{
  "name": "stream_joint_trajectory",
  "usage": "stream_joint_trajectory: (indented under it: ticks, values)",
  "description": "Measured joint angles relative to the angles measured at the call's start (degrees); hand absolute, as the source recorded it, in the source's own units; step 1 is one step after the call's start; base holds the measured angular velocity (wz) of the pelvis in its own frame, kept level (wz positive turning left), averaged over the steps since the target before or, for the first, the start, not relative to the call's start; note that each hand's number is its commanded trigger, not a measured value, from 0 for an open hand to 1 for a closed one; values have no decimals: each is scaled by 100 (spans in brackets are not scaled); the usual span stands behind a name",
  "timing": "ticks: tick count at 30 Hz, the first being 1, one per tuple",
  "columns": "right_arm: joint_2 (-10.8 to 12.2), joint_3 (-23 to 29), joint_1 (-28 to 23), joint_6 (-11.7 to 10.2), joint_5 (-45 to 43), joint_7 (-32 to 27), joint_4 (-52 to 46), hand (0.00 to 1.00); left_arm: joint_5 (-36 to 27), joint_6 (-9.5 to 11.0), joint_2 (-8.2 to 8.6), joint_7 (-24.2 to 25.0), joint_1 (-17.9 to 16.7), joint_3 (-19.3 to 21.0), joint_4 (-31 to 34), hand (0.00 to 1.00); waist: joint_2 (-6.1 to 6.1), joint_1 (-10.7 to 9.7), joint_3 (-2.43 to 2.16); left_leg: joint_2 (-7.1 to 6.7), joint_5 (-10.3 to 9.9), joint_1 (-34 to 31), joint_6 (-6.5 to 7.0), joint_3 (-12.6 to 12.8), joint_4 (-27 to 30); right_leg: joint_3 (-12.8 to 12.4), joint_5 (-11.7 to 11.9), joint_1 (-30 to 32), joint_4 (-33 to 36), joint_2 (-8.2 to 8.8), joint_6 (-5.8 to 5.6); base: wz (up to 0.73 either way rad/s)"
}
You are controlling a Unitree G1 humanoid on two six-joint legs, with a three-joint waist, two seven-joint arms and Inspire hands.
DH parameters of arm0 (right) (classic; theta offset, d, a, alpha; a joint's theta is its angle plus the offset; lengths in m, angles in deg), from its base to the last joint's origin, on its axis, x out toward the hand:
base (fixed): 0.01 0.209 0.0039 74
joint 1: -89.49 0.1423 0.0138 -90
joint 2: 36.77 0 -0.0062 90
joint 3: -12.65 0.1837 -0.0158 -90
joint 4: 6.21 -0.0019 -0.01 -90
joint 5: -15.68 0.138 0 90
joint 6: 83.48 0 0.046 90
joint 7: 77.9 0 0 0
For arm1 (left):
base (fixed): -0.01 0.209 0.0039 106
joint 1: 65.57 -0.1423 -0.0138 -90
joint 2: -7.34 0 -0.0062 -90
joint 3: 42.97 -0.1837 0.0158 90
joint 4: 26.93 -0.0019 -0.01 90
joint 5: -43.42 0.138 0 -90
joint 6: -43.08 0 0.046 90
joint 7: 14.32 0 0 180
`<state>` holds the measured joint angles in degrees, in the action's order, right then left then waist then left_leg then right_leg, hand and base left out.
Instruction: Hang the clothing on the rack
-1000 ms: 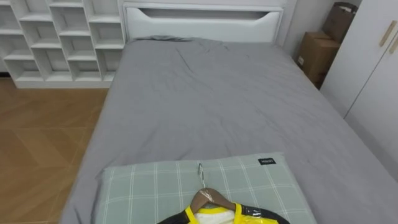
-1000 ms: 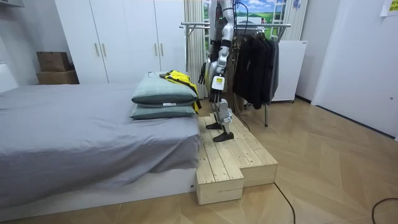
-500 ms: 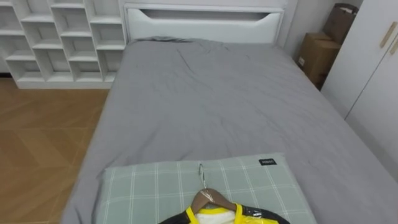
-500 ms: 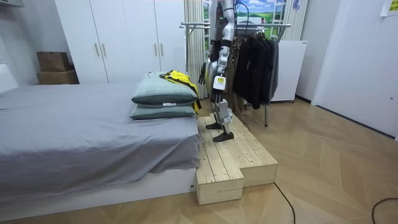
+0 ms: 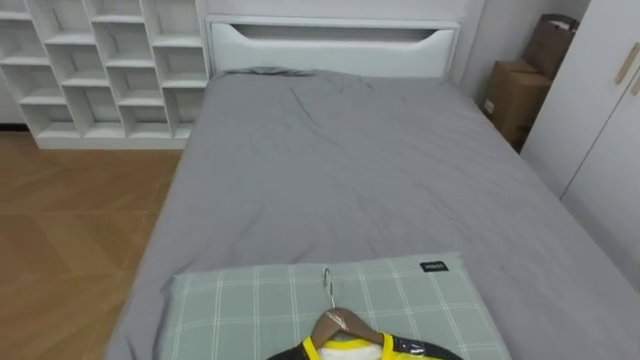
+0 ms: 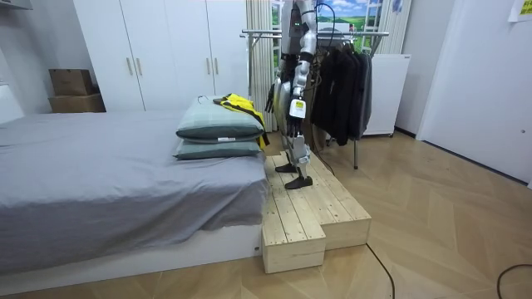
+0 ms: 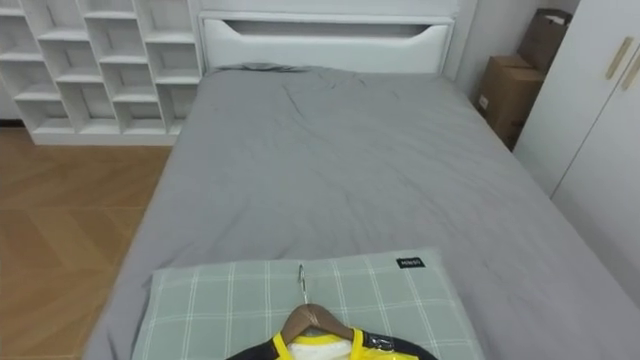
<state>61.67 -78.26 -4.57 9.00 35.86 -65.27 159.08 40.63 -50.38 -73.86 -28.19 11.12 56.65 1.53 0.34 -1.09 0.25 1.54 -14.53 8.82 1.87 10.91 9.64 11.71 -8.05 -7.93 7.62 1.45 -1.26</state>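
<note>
Yellow-and-black garment on a wooden hanger lies at the bottom centre of the left eye view, on a green checked pillow at the near end of a grey bed. The hanger's metal hook points up the frame, away from the robot and toward the white headboard, so the hanger's long axis runs from side to side.

In the room view the robot stands on a wooden platform at the centre of the frame, with the garment on the pillows just to its left there. Behind it, a clothes rack holds dark clothes. Its left hand and right hand hang low by its body, about level with the pillow top; whether their fingers are spread or curled cannot be told.

The garment lies directly ahead and below, nearly centred, so neither hand looks clearly better placed, though the right hand appears a little closer.
</note>
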Motion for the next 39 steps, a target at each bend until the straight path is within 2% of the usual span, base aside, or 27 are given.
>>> stream_joint_trajectory:
  ticks: [5,13,18,21,24,27,33,39]
  values:
    - [-2,7,-1,-35,0,-35,4,0,9,194,-7,-616,-3,361,342,0,-11,9,-3,-7,0,32,0,-7,0,-26,-1,-36,3,3,-1,1]
    - [-5,57,-10,-133,-30,-95,11,0,111,441,-16,-1491,-11,384,424,0,-36,6,-6,-12,0,91,0,-11,0,-41,-3,-96,-6,4,-4,0]
    - [-12,49,-6,-177,-75,-63,21,0,265,551,-17,-1797,-21,365,429,0,-34,-11,-5,-13,0,88,0,-11,1,-41,-3,-94,-7,5,-4,0]
    - [-13,40,-9,-200,-69,-60,11,0,479,576,-30,-2014,-98,244,802,0,-28,-27,-8,-14,0,83,0,-27,7,-35,-3,-100,-2,7,-4,3]
    - [-15,18,-2,-272,-53,-66,20,0,807,704,-53,-2206,-28,64,1103,0,-28,-55,-9,-18,1,68,0,-70,14,-35,-5,-101,5,16,-7,7]
    - [-19,3,-5,-350,-56,-80,28,0,1133,879,-76,-2328,133,-84,1112,0,-30,-99,-12,-22,1,68,1,-77,10,-36,-15,-100,4,20,-20,2]
    - [-34,-7,6,-379,-76,-59,14,0,1625,898,-112,-2436,160,-401,1778,0,-34,-170,-21,-19,2,90,0,-65,22,-42,-15,-101,2,12,-20,-1]
    - [-68,-13,71,-439,-480,16,19,0,2696,928,-171,-2414,253,-529,1944,0,-20,-189,-27,-19,2,99,0,-36,23,-40,-15,-98,-5,12,-20,-2]
